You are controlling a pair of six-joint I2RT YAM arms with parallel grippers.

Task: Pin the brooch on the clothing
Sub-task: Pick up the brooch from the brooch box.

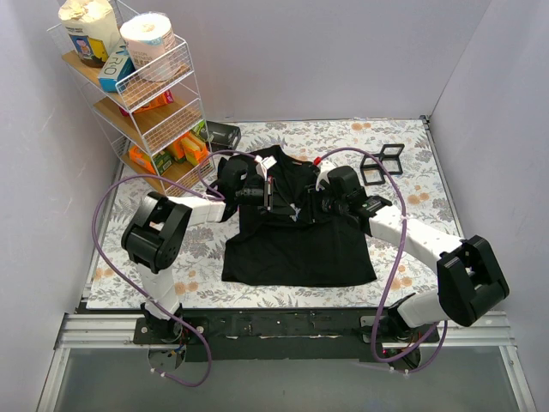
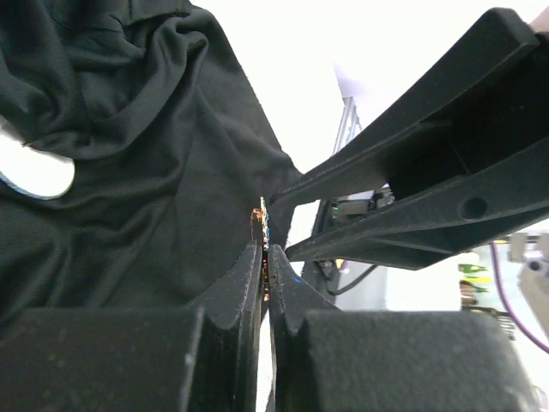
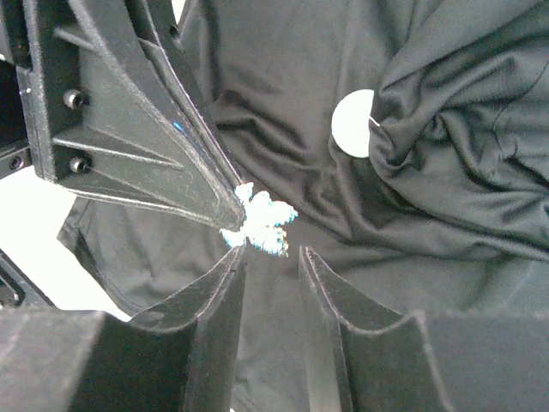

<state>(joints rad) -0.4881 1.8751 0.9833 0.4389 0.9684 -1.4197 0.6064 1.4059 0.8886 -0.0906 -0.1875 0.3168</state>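
Note:
The clothing, a black T-shirt, lies flat on the table with its upper part bunched. My left gripper hovers over the chest and is shut on the brooch, a small bright silvery ornament pinched at its fingertips. Edge-on, the brooch shows as a thin sliver between the left gripper's closed jaws. My right gripper faces it from the other side. It is open, its fingertips just short of the brooch, with only shirt fabric behind the gap.
A wire shelf with boxes and paper rolls stands at the back left. A dark box lies behind the shirt. Two small black square frames sit at the back right. The floral tablecloth covers the table.

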